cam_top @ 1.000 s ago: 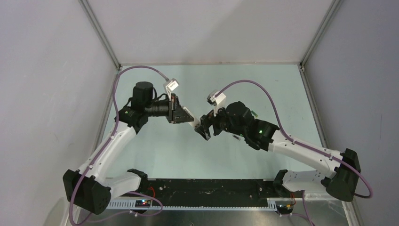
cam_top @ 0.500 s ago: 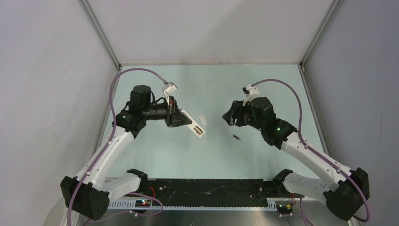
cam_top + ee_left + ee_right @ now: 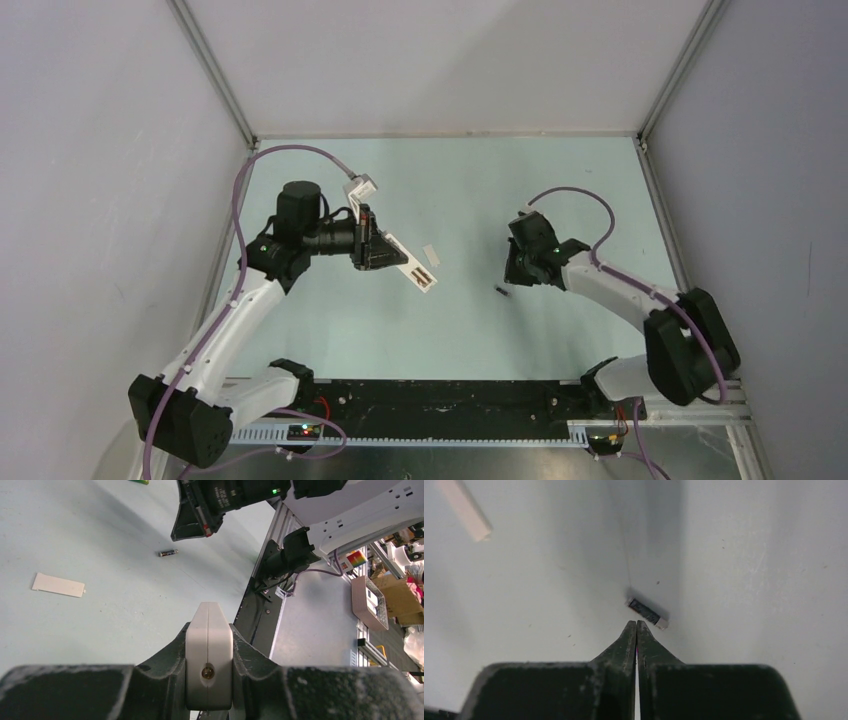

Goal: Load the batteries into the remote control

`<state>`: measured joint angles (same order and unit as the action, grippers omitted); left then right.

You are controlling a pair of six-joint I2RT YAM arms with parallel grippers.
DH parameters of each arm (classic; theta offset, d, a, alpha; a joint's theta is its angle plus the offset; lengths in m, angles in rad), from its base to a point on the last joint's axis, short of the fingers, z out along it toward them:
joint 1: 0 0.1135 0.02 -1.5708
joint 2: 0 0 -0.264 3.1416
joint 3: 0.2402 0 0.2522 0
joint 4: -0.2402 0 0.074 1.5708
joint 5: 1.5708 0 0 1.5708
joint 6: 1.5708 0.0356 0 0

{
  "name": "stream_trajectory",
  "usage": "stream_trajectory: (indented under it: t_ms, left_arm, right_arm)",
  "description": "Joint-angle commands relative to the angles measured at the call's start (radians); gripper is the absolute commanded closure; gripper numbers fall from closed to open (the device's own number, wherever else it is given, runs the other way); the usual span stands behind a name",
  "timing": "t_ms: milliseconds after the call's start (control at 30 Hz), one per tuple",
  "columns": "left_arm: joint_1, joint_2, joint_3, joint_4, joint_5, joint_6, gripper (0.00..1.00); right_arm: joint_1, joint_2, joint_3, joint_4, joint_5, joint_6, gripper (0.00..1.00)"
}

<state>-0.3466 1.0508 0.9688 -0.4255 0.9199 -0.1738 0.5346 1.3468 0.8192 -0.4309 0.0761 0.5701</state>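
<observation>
My left gripper (image 3: 383,252) is shut on the white remote control (image 3: 415,272), held above the table with its free end pointing right. In the left wrist view the remote control (image 3: 209,630) sits clamped between the jaws of the left gripper (image 3: 209,652). One dark battery (image 3: 502,291) lies loose on the table. My right gripper (image 3: 513,277) hovers right by it, shut and empty. In the right wrist view the battery (image 3: 647,613) lies just past the closed tips of the right gripper (image 3: 636,623), apart from them. No second battery shows clearly.
A small flat white cover piece (image 3: 431,254) lies on the table between the two grippers, also seen as the cover piece (image 3: 58,585) in the left wrist view. A small green object (image 3: 138,481) is cut off at that view's top edge. Enclosure walls stand on three sides.
The right arm has pulled back from the remote, swung right and down to the table beside the battery, and its jaws have shut. The left arm barely moved, still holding the remote.
</observation>
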Motion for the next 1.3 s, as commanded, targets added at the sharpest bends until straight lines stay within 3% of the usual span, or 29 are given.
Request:
stream_trajectory:
  t_ms: [0, 467, 1267]
  left_arm:
    - [0.004, -0.009, 0.03, 0.027, 0.007, 0.006, 1.0]
    - [0.004, -0.012, 0.027, 0.027, 0.006, 0.005, 1.0]
    - [0.004, 0.03, 0.05, 0.028, 0.008, 0.005, 1.0]
  right_arm:
    - [-0.008, 0.117, 0.037, -0.011, 0.06, 0.086, 1.0]
    - [-0.013, 0.304, 0.11, 0.042, 0.056, 0.088, 1.0]
    - [0.009, 0.311, 0.113, -0.062, -0.166, -0.089, 1.0]
